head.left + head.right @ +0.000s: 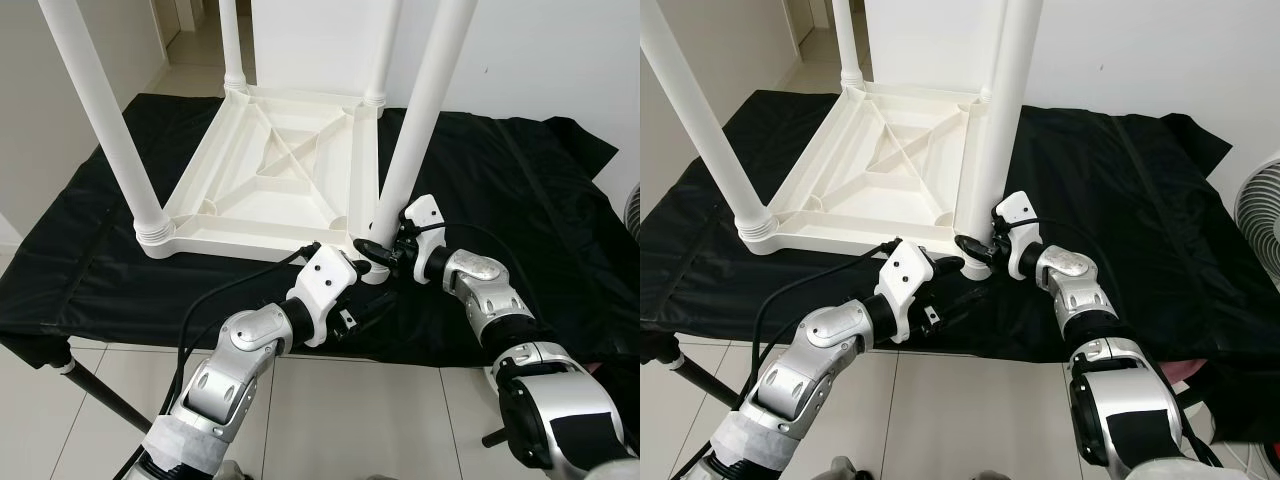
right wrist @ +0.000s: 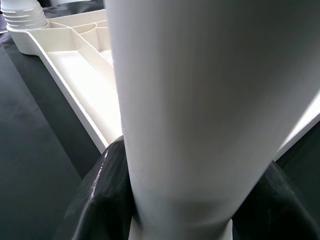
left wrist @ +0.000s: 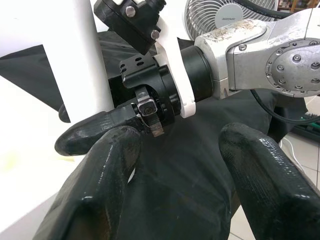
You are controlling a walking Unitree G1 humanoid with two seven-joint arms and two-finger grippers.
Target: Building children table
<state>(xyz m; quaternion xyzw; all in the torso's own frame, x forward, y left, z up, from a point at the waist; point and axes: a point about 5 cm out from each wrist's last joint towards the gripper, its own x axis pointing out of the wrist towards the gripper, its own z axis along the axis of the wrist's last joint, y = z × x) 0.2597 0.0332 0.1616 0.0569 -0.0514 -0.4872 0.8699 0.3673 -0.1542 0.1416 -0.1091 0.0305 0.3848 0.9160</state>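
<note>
Both eye views look forward and down from the head onto the upturned white table (image 1: 270, 180) on a black cloth (image 1: 520, 200), while each wrist view sits very close to its near-right table leg (image 2: 200, 115), the left one (image 3: 65, 55) facing the right arm

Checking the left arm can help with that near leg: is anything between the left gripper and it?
Yes, the right gripper is in between. The left gripper hangs open beside the near leg, over black cloth; the right gripper already clamps the leg's base.
</note>
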